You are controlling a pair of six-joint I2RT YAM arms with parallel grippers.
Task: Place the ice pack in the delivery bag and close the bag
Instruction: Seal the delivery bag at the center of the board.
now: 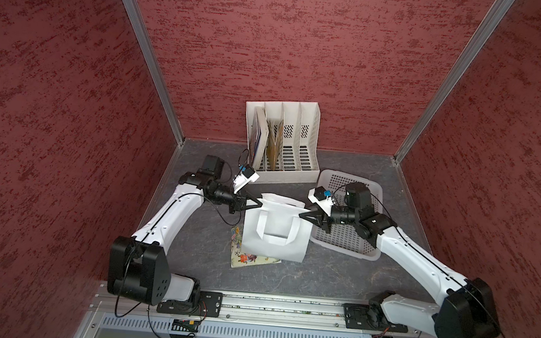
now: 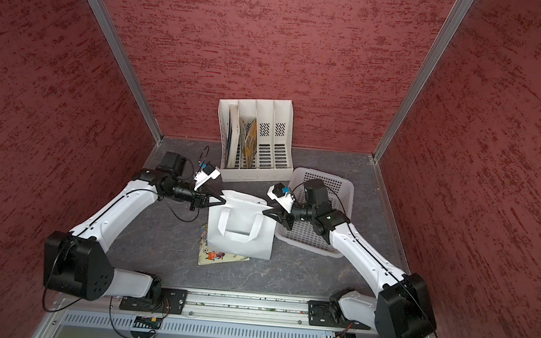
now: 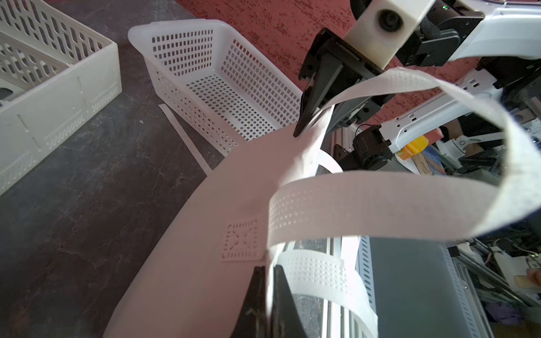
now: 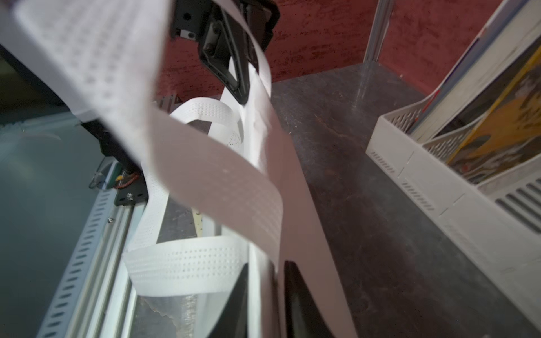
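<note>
Early days, I reckon. My left gripper (image 3: pixel 268 273) pinches the delivery bag (image 1: pixel 276 243) rim, mid-worktop (image 1: pixel 197 236). My right gripper (image 1: pixel 302 215) straddles the opposite rim — can't tell if it's clamped. No ice pack visible anywhere.

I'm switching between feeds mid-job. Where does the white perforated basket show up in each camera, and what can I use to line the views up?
Top view: the perforated basket is right of centre, just right of the file rack.
Top view: same spot, right of the file rack.
Left wrist: partly hidden, beside the file rack.
Right wrist: not in it.
Shared landmark: the file rack, also in the right wrist view.
</note>
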